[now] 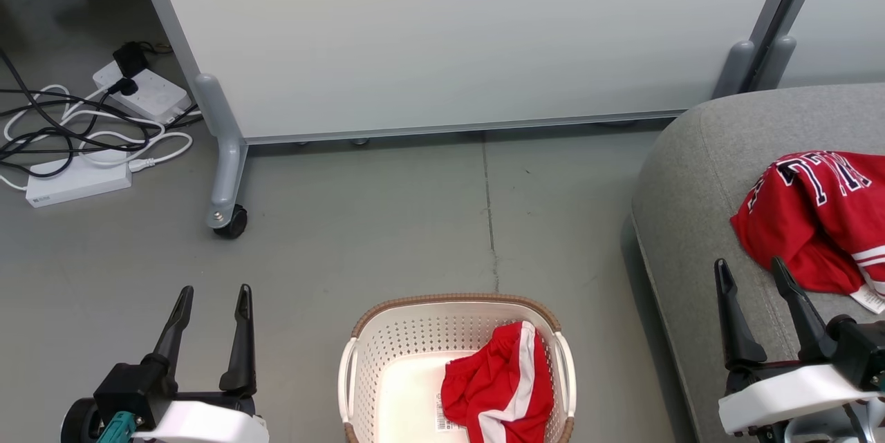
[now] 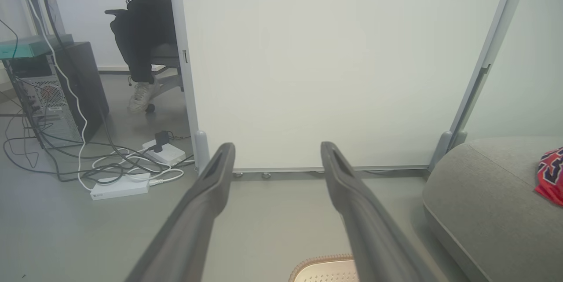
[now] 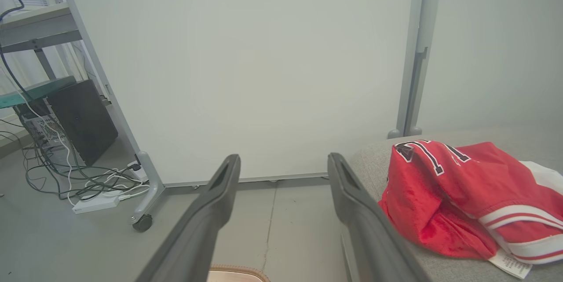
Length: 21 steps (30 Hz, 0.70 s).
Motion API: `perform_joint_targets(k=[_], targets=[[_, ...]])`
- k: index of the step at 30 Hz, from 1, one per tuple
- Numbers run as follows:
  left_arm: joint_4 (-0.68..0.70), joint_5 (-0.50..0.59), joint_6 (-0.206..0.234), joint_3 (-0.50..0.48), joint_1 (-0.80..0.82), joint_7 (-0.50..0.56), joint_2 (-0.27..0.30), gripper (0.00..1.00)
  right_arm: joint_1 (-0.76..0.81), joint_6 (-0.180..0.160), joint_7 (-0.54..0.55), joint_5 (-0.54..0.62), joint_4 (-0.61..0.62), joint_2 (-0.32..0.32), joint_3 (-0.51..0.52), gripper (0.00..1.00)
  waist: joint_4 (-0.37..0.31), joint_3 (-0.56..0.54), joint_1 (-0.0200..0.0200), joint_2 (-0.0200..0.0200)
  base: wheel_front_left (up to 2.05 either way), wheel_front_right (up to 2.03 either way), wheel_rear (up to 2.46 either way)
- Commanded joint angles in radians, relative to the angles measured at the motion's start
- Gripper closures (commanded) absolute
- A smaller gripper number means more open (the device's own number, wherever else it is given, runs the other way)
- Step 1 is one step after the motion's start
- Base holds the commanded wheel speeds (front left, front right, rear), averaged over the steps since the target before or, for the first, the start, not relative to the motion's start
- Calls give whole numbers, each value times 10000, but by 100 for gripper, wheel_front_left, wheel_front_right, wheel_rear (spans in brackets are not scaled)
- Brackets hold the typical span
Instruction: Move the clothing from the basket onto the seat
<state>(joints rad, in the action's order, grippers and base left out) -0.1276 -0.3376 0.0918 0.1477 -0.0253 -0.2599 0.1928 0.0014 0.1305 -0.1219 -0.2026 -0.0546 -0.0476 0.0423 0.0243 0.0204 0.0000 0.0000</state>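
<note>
- Both grippers are spread wide and empty. My left gripper [image 1: 214, 289] hangs over bare floor [image 1: 346, 236] to the left of the basket [image 1: 394, 353]; my right gripper [image 1: 750, 265] hangs over the front edge of the sofa [image 1: 691, 173], just short of the jersey [image 1: 809, 222].
- Half done, by my reckoning: the jersey lies on the sofa, while the shorts [image 1: 501, 388] lie in the basket.
- Left to do — lift the shorts out and set them on the sofa.
- Shorts: red, soft, crumpled against the basket's right wall, with white stripes folded through them. I expect the limp cloth to sag when lifted.
- Basket: cream perforated plastic with rounded corners, a brown woven-looking rim and a barcode sticker [image 1: 442, 415] on its floor.
- Sofa: grey coarse-weave fabric with rounded edges and a stitched seam. The jersey is bunched — navy-and-white lettering uppermost.
</note>
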Motion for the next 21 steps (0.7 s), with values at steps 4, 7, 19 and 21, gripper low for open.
perform_joint_targets(k=[4,7,19,21], targets=[[-129,75,-119,-69,160,-33,-30,0,109,6,66,9,25,-56,24,0,42,9,0,0,0,0,0],[-207,151,-152,-91,189,-33,-80,0,77,4,66,35,3,-56,-36,0,40,10,0,0,0,0,0],[-746,594,-499,448,1017,-34,-290,0,-142,6,385,289,567,-57,-38,0,-178,606,0,0,0,0,0],[-930,686,-631,647,1322,-34,-402,0,-242,6,465,354,745,-56,-48,0,-293,910,0,0,0,0,0]])
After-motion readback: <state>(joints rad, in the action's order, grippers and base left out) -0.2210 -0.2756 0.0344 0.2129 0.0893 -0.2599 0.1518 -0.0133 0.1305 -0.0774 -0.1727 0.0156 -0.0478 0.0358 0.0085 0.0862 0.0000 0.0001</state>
